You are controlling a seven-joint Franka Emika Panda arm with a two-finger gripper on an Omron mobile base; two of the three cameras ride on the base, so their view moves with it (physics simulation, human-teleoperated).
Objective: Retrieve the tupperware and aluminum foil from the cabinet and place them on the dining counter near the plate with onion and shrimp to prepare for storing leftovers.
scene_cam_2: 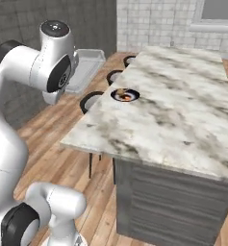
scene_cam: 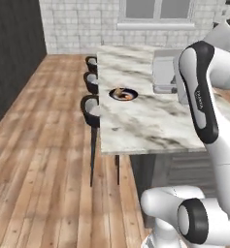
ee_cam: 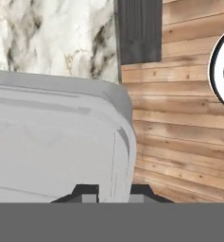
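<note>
My gripper [ee_cam: 114, 193] is shut on the tupperware [ee_cam: 52, 142], with one side wall and the flared rim pinched between the two dark fingertips. The translucent white-grey container hangs in the air beside my upper arm, higher than the dining counter [scene_cam_2: 183, 110], and it also shows as the tupperware [scene_cam_2: 86, 67] and the tupperware [scene_cam: 163, 71]. The plate with onion and shrimp [scene_cam: 123, 94] is small, round and black, and sits near the island's left edge; it is also the plate [scene_cam_2: 125, 95]. The aluminum foil and the cabinet are out of view.
Black stools [scene_cam: 91, 107] stand along the island's left side, over a wooden floor [scene_cam: 43, 160]. A dark wall [scene_cam: 12, 53] runs along the left. A tiled wall with a window [scene_cam: 157, 12] closes the far end. My own arm [scene_cam: 204, 97] hides part of the marble top.
</note>
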